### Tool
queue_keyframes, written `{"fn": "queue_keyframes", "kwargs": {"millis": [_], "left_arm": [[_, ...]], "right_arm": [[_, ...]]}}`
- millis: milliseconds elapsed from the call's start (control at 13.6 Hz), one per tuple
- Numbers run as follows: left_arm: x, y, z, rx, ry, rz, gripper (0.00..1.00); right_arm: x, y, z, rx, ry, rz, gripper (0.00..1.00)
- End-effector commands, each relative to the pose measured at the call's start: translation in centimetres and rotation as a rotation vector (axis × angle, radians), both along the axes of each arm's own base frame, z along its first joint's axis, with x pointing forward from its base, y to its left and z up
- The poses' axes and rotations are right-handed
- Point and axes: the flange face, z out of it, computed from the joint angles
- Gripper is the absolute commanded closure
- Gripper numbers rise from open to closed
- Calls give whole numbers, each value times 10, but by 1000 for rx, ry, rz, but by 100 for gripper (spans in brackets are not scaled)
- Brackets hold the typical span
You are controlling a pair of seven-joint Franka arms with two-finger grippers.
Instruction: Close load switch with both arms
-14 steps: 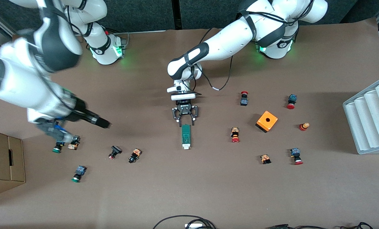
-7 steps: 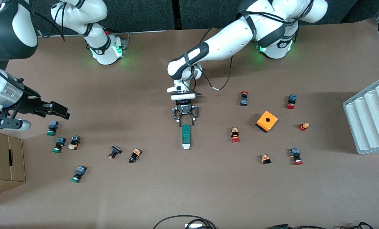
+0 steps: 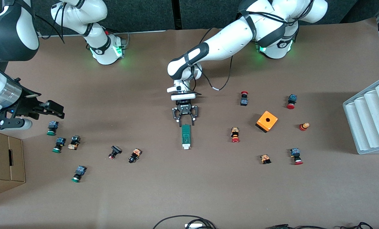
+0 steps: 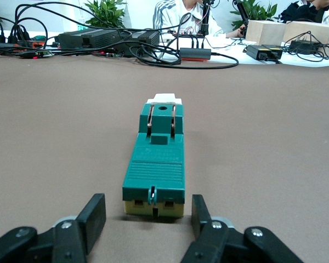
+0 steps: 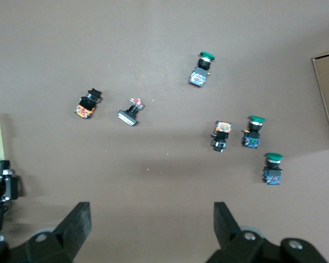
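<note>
Checking for writing first: a small emblem is seen on each arm base [image 3: 105, 51], too small to be read. No legible text is made out on the parts.

Surface: the table [image 3: 189, 190] is covered with a plain brown sheet. In the left wrist view, black cables [image 4: 153, 49] and dark devices are seen past the table's edge, with potted plants [image 4: 107, 11], cardboard boxes [image 4: 285, 30] and a seated person in a striped top [image 4: 181, 13].

Containers: a cardboard box [image 3: 4, 162] is set at the right arm's end of the table. A white ridged tray [image 3: 370, 117] is set at the left arm's end. An orange box [image 3: 267, 121] with a round hole is seen near red-capped buttons [image 3: 235, 135]; what is in it cannot be told.

The load switch [image 3: 185, 136] is laid flat near the table's middle, its white end toward the front camera.

The left gripper [image 3: 185, 124] is held low at the switch's other end. Its fingers are kept apart, one to each side of that end, with a gap seen on both sides.

The right gripper [image 3: 59, 110] is held over the right arm's end of the table, above green-capped buttons [image 3: 52, 128]. Its jaws are spread wide and nothing is held.
</note>
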Motion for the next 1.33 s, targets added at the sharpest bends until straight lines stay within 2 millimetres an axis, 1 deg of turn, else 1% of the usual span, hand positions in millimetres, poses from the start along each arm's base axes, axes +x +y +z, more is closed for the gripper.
{"fn": "queue_keyframes", "kwargs": {"millis": [0, 74, 368, 589, 884, 1032, 1105, 1253], "left_arm": [[0, 2, -1, -8, -12, -6, 29], [1, 2, -1, -8, -11, -5, 29], [6, 7, -2, 2, -4, -2, 29], [10, 11, 0, -4, -7, 6, 29], [8, 11, -2, -2, -5, 3, 28], [10, 10, 1, -5, -8, 6, 6], [11, 10, 1, -1, -8, 4, 1], [10, 10, 2, 4, -4, 2, 0]], "right_arm": [[0, -28, 9, -17, -25, 46, 0], [0, -39, 11, -14, -28, 41, 0], [-1, -43, 12, -17, -27, 38, 0], [-1, -40, 12, -18, -23, 38, 0], [-1, -41, 12, -16, -24, 40, 0], [-1, -42, 12, -17, -27, 40, 0], [0, -42, 12, -18, -30, 38, 0], [0, -42, 12, -19, -31, 40, 0]]}}
